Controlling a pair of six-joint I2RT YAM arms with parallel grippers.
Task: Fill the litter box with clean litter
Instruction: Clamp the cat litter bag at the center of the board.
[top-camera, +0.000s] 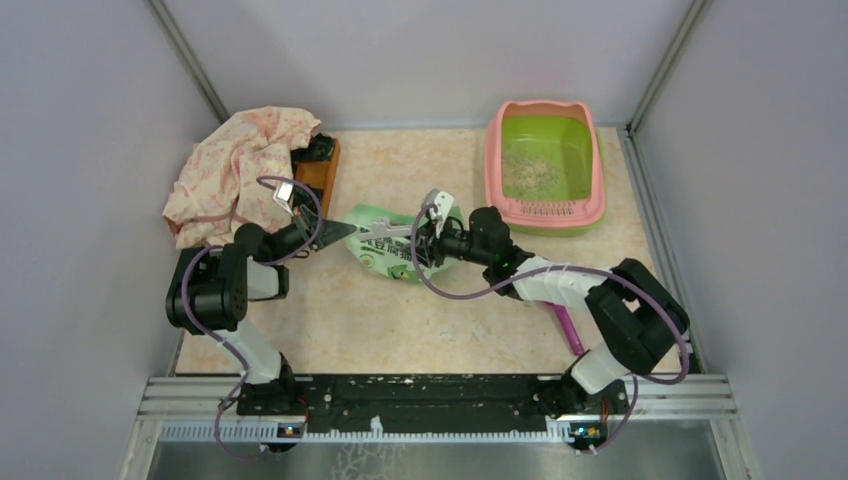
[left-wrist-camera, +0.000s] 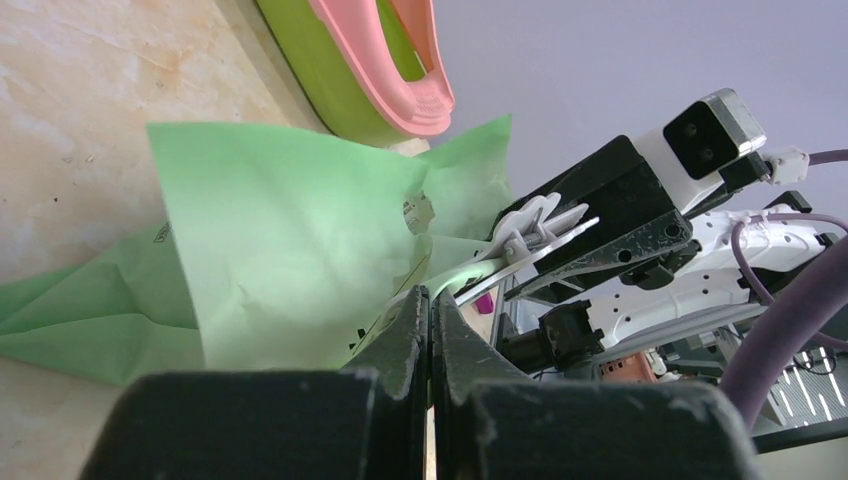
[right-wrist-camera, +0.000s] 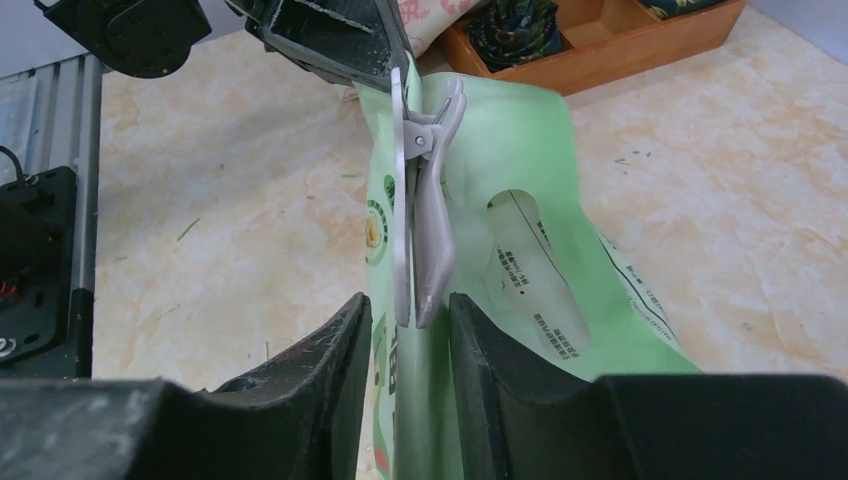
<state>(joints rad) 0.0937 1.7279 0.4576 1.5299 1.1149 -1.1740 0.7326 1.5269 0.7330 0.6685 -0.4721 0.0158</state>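
Left gripper (top-camera: 338, 231) is pinched shut on the top edge of the light green printed plastic bag (top-camera: 378, 247). Right gripper (right-wrist-camera: 410, 305) has a narrow gap, straddling the grey plastic clip (right-wrist-camera: 425, 220) on that bag. Pink-rimmed, lime-green plastic litter box (top-camera: 545, 211) sits far right on the table, with a thin patch of pale beige granular litter (top-camera: 528, 172) inside.

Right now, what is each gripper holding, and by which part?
The left gripper pinches the light green printed bag by its top edge, beside the grey clip. The right gripper brackets the clip's long end; whether it grips cannot be told.
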